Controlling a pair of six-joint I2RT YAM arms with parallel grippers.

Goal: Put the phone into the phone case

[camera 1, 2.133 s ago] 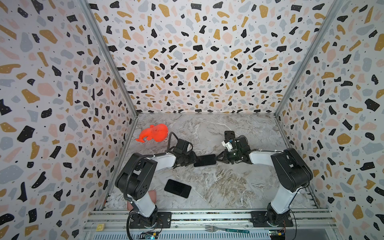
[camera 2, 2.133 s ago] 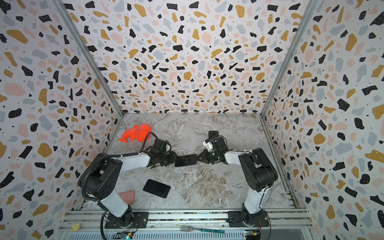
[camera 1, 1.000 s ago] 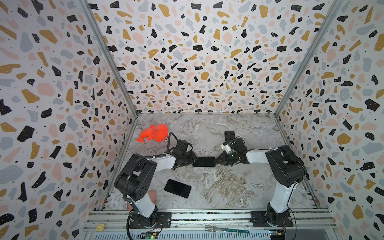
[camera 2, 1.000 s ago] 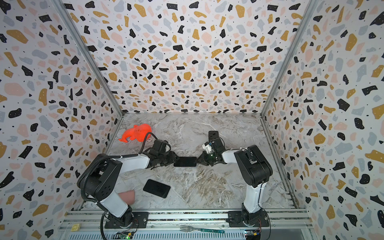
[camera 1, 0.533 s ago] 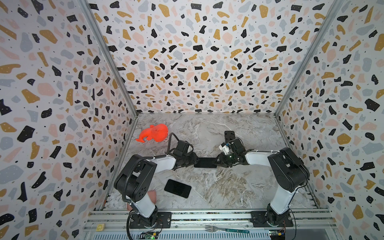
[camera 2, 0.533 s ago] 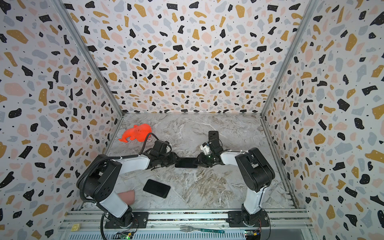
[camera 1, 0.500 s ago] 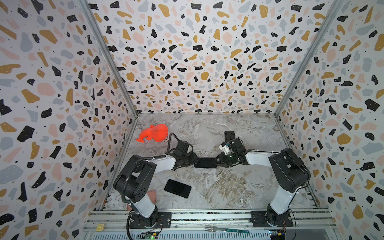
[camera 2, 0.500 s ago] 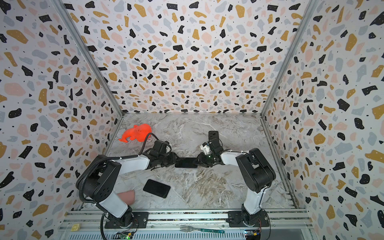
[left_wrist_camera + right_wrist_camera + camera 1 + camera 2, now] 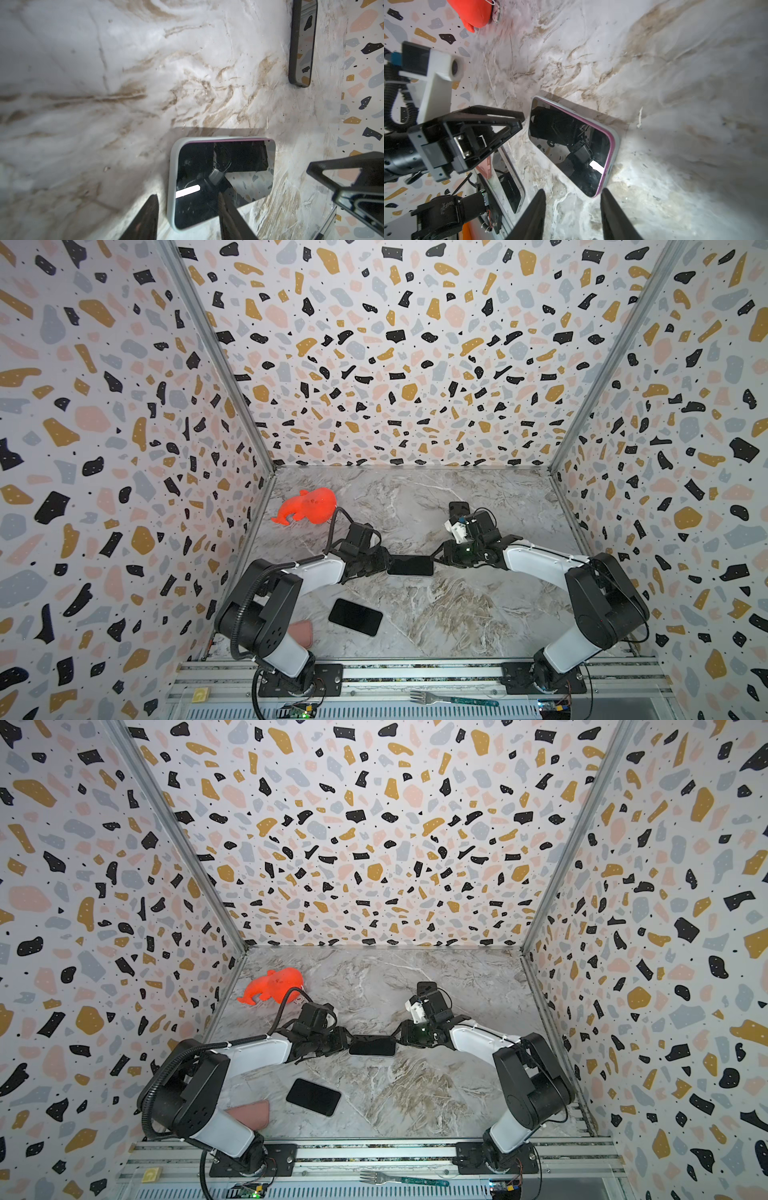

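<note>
The phone, black glass up with a pink rim, lies flat mid-table inside a pale grey phone case. The pink rim shows just inside the case wall along one long side. My left gripper is open at the phone's left end. One finger is just outside the case wall, and the other finger is over the screen. My right gripper is open at the phone's right end. The phone's corner sits just ahead of the right gripper's tips, untouched.
A second black phone lies nearer the front left. An orange-red toy sits by the left wall. A pink pad lies behind the left arm's base. A fork rests on the front rail.
My right gripper went from shut to open at the phone's right end. The phone and my left gripper have hardly shifted.
</note>
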